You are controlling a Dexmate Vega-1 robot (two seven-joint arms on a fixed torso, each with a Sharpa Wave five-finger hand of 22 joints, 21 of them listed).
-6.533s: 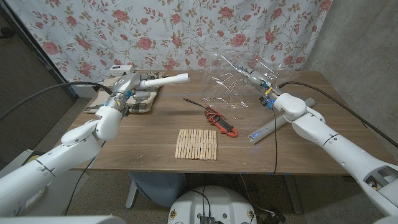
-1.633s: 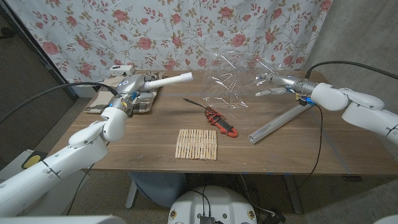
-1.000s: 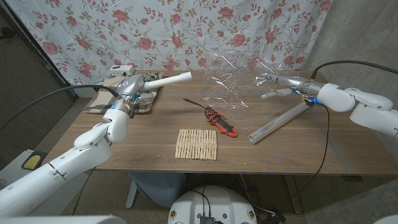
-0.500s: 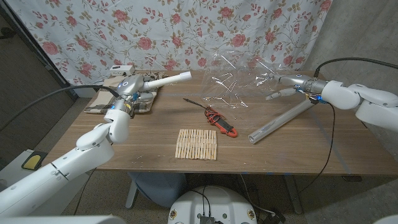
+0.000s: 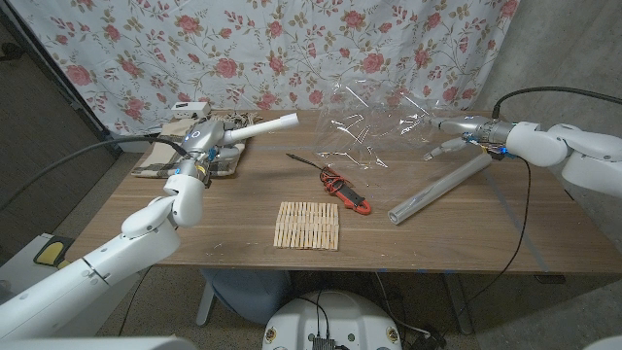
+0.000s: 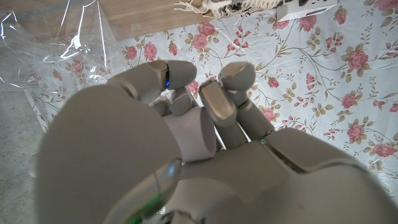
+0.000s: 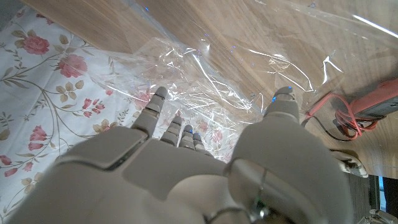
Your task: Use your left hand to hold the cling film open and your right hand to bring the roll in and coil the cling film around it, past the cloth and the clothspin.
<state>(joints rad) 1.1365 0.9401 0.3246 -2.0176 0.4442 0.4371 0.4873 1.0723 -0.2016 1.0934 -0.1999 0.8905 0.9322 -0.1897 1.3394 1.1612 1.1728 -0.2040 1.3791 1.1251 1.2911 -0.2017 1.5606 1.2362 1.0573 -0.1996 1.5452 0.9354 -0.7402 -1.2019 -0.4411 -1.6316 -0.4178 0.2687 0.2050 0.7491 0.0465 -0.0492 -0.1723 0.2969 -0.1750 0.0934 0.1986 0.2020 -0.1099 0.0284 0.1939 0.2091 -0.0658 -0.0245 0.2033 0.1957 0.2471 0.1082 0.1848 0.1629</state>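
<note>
Clear cling film (image 5: 374, 122) stands puffed up on the far tabletop (image 5: 243, 224). The right hand (image 5: 457, 131) has loose fingers by it, touch unclear. The left hand (image 5: 209, 141) grips the white roll (image 5: 267, 124), ready for coiling.

A makeshift lab is suggested. A floral sheet (image 5: 292, 49) is hung as backdrop behind a wooden table (image 5: 224, 233). Cables (image 5: 515, 224) are seen trailing.

Wooden table (image 5: 224, 228). On it: crumpled cling film (image 5: 374, 122) at the back; tube (image 5: 439, 190) lying slantwise on the right; red tool (image 5: 350, 192) mid-table; clothespins (image 5: 308, 226) in rows near the front; cloth (image 5: 190, 160) back left.
</note>
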